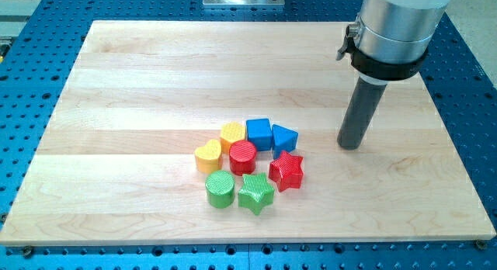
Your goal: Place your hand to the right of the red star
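The red star lies at the right edge of a tight cluster of blocks near the middle of the wooden board. My tip rests on the board to the right of the star and a little toward the view's top, well apart from it. The blue triangle sits just above the star, between it and the tip's height. The rod rises to a silver arm at the view's top right.
The cluster also holds a blue cube, a yellow hexagon-like block, a yellow heart, a red cylinder, a green cylinder and a green star. A blue perforated table surrounds the board.
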Controlling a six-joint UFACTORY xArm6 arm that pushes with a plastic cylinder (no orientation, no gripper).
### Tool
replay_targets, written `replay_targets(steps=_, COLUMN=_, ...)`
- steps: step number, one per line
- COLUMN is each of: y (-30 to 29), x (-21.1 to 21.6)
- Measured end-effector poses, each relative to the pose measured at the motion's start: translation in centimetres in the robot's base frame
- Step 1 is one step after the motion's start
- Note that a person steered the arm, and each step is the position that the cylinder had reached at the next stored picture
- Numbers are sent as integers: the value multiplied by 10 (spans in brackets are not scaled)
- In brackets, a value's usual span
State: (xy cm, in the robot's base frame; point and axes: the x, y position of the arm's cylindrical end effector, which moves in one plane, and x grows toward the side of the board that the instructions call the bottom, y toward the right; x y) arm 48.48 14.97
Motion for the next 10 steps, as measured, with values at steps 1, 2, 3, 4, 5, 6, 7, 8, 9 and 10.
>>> replay_targets(steps=1, y=0, x=-2)
replay_targets(steps=2, y=0, x=-2)
replay_targets(steps=3, y=-8, x=10)
replay_targets(steps=4, y=-22, x=43)
replay_targets(steps=5, y=-26, x=47)
replay_targets(steps=6, y=-26, x=47)
replay_targets(steps=7, y=-27, x=47)
replay_targets(steps=8, y=-27, x=48)
replay_targets(steps=9, y=-27, x=48)
replay_targets(steps=10, y=-27, x=59)
